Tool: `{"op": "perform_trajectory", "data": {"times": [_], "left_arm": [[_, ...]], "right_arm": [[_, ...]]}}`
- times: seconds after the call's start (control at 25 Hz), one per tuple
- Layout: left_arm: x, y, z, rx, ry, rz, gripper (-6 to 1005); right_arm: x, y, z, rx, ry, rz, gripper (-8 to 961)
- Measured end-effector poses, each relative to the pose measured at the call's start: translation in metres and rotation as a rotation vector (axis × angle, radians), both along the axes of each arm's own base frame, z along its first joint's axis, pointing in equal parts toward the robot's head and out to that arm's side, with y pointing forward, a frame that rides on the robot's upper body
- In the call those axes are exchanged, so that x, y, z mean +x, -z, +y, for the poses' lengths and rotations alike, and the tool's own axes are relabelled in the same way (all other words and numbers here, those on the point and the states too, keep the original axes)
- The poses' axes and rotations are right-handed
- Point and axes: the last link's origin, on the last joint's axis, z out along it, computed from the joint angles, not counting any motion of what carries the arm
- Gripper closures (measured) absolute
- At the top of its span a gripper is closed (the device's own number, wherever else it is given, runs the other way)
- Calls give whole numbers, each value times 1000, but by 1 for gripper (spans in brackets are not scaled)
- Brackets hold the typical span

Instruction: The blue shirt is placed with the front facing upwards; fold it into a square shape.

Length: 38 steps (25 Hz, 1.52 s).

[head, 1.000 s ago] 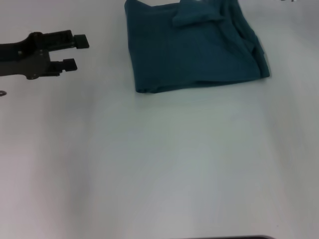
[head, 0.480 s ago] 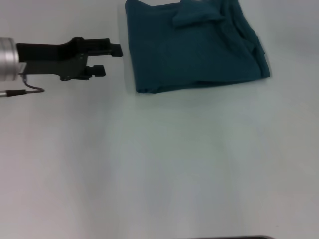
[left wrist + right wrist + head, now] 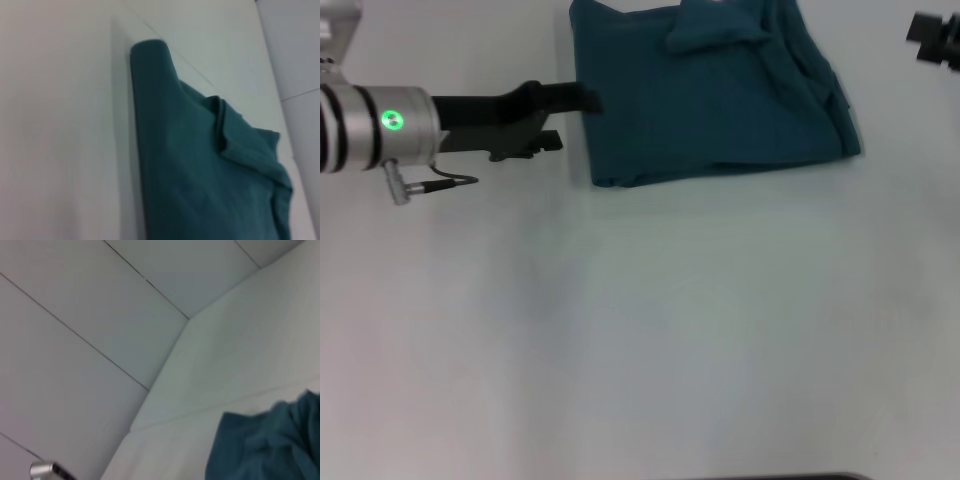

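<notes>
Reaching in from the bench's (image 3: 650,330) left edge, the left gripper (image 3: 575,118) has its two dark fingers parted with nothing between them, the upper fingertip (image 3: 588,99) at or over the left edge of the blue shirt (image 3: 710,100) and the lower one just short of it. The blue shirt lies folded into a rough rectangle toward the far edge of the bench, rumpled along its far and right sides, with no lettering or label visible on the folded cloth. At the far right edge, well apart from the shirt, only a dark piece of the right gripper (image 3: 935,40) shows, and I cannot tell how it is set.
</notes>
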Motion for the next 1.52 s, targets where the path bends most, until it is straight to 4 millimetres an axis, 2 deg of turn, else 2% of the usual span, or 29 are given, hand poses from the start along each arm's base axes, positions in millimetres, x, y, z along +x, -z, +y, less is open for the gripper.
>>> {"op": "perform_trajectory", "data": {"times": [0.12,0.28,0.8,1.16,1.52], "left_arm": [[2,13,4,-6,-22,19,137],[8,26,10,-13,-35,59,137],[17,38,21,-13,-28,119,142],[44,51,21,-90,84,156,160],[45,51,20,-93,82,146,300]], "right_arm": [[6,9,-6,-17,2,-2,86],[5,15,-5,-36,-7,-14,85],[0,16,0,-29,-28,-18,85],[-1,16,2,-23,-31,-10,86],[0,18,0,-29,-24,2,86]]}}
